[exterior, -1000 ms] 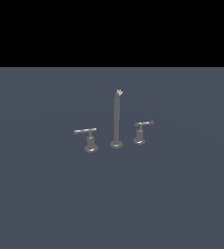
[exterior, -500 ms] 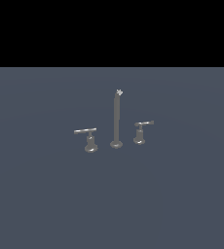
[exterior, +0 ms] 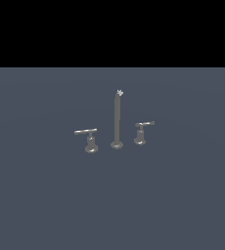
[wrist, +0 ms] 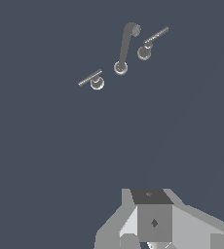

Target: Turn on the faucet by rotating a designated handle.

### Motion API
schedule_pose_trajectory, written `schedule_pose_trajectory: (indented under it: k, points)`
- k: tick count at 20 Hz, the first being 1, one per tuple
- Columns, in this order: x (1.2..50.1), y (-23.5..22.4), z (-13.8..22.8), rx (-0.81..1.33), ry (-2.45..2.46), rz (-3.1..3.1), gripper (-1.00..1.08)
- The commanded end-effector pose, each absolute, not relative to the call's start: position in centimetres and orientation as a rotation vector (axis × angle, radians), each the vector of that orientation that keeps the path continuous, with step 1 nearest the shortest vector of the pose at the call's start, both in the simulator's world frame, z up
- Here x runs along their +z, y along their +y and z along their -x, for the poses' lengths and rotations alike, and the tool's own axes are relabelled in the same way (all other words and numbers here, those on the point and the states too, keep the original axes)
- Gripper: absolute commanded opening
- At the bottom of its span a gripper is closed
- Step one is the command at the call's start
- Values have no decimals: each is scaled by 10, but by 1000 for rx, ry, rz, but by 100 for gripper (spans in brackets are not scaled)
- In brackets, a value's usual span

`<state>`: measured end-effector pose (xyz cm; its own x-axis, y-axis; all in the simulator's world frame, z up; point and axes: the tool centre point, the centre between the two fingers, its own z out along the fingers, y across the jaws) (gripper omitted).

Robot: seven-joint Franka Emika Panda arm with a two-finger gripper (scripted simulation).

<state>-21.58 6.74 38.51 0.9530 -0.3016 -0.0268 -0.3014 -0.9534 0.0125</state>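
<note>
With the pincer well apart from the faucet mid-surface and its state not discernible, the long-barred handle should be approached bar-end first for leverage.

The hand is cut off by the wrist view's edge, so its fingers are only partly in sight and their spread cannot be told. The exterior view shows none of the arm. The spout tip is small but can be made out.
</note>
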Motion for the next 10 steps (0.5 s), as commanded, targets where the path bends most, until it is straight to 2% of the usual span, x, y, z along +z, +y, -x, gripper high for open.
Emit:
schedule_pose_trajectory:
  k: [1,10]
  points:
    - [368,76,207,-42,-566,-3083,-100]
    - [310,103,171,-36,-865,-3018,-100]
